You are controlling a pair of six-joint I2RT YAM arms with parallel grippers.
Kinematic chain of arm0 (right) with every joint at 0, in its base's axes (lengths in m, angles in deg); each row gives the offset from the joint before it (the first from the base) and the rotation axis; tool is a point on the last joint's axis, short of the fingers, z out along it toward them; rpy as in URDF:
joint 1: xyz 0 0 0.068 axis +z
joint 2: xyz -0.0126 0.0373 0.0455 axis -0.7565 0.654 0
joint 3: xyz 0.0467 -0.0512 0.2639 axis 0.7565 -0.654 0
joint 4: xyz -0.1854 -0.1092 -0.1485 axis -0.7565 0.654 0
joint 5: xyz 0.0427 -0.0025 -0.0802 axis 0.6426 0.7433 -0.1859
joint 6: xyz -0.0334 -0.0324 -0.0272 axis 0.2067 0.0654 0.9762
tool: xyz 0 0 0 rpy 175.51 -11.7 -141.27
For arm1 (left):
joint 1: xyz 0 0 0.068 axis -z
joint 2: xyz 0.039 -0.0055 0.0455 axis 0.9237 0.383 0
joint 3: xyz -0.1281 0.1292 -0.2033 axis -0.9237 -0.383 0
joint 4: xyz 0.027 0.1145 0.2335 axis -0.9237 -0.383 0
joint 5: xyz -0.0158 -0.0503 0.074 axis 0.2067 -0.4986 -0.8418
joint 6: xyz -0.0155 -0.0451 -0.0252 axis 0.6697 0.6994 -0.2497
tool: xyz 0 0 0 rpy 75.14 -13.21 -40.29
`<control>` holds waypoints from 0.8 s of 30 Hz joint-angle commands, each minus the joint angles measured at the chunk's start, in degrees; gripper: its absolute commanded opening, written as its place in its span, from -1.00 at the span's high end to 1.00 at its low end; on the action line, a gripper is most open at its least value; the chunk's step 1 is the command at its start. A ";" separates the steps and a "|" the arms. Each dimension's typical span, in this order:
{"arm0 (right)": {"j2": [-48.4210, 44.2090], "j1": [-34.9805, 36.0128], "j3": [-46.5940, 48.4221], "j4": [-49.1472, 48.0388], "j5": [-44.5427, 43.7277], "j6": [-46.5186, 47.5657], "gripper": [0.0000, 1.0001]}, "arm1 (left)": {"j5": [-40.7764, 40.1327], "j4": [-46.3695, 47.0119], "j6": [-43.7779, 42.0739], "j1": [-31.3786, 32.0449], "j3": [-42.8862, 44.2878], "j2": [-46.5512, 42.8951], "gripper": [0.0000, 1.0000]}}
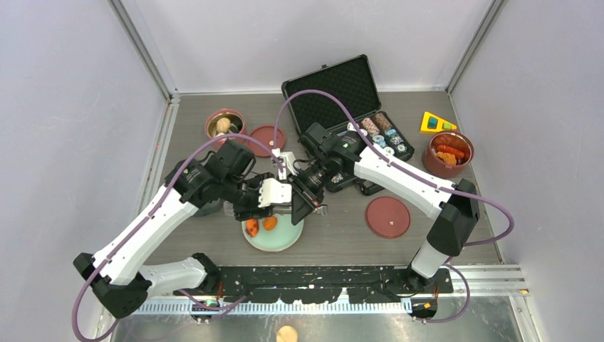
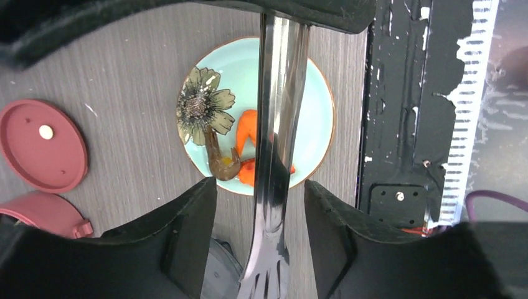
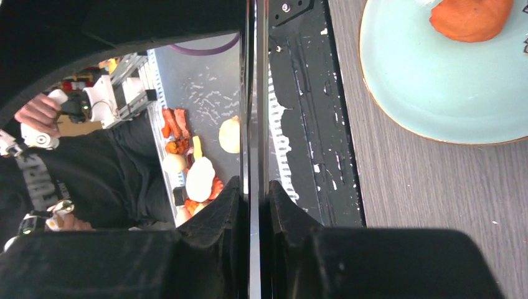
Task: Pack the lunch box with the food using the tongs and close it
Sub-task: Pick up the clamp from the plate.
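The silver tongs [image 2: 277, 124] hang over the pale green plate [image 2: 311, 81], and in the left wrist view they run straight through the frame. My left gripper [image 2: 260, 185] is open, with a gap on each side of the tongs. My right gripper [image 3: 254, 184] is shut on the tongs [image 3: 254, 112], seen edge-on. On the plate lie orange shrimp pieces [image 2: 246, 131]. Both grippers meet high above the plate [image 1: 285, 239]. One red lunch box bowl [image 1: 225, 125] holds a beige bun. Another bowl [image 1: 448, 153] holds orange food. Two flat red lids [image 1: 267, 136] [image 1: 387, 216] lie on the table.
An open black case [image 1: 335, 89] with poker chip stacks [image 1: 384, 135] stands at the back, behind the right arm. A yellow wedge block [image 1: 436, 122] sits next to the right bowl. The black base rail [image 1: 327, 278] runs along the near edge.
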 commanded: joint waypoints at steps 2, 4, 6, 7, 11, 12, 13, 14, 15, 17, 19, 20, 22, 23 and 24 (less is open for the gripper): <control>0.95 -1.48 2.93 -0.60 6.96 -2.77 0.82 | 0.27 7.82 1.56 -0.23 -3.76 -6.82 -0.28; 0.71 -1.56 2.36 -2.21 8.36 -4.62 0.84 | 0.02 10.25 1.57 -0.23 -5.26 -8.35 -0.38; 0.55 -1.55 1.57 -4.10 10.01 -6.60 0.84 | -0.61 11.99 1.75 -0.23 -6.52 -9.15 -0.52; 0.57 -1.55 1.19 -5.04 10.86 -7.86 0.84 | -0.93 12.60 1.78 -0.23 -6.87 -9.32 -0.57; 0.83 -1.64 -0.24 -9.21 14.21 -13.36 0.84 | -2.50 13.27 1.49 0.21 -6.92 -8.70 -0.57; 0.91 -1.66 -0.35 -9.73 15.04 -13.99 0.84 | -2.92 13.35 1.08 0.41 -6.98 -8.67 -0.54; 1.00 -1.66 -0.28 -9.84 15.90 -14.22 0.84 | -3.50 13.39 0.93 0.61 -7.02 -8.64 -0.50; 1.02 -1.68 -0.28 -9.85 16.53 -14.40 0.84 | -4.10 13.44 0.60 0.71 -7.07 -8.64 -0.42; 1.02 -1.66 -0.35 -9.83 16.93 -14.39 0.84 | -4.54 13.41 0.42 0.81 -7.02 -8.64 -0.29; 0.81 -1.70 -0.50 -9.77 16.72 -14.31 0.83 | -4.93 12.51 -0.21 0.82 -6.64 -8.74 -0.05; 0.31 -1.72 -0.63 -9.62 14.97 -13.99 0.77 | -4.74 10.89 -1.18 0.82 -5.88 -8.77 0.15; 0.05 -1.82 -0.56 -9.40 13.87 -13.68 0.69 | -4.56 9.76 -1.86 0.82 -5.47 -8.64 0.25; -0.12 -1.74 0.40 -7.37 10.87 -11.35 0.49 | -4.17 7.48 -2.92 0.82 -4.52 -8.15 0.38; -0.08 -1.79 1.07 -6.19 9.58 -9.84 0.42 | -3.88 6.54 -3.29 0.82 -3.87 -7.92 0.42; 0.00 -1.86 1.80 -5.10 8.55 -8.70 0.35 | -3.54 5.65 -3.54 0.82 -3.45 -7.58 0.47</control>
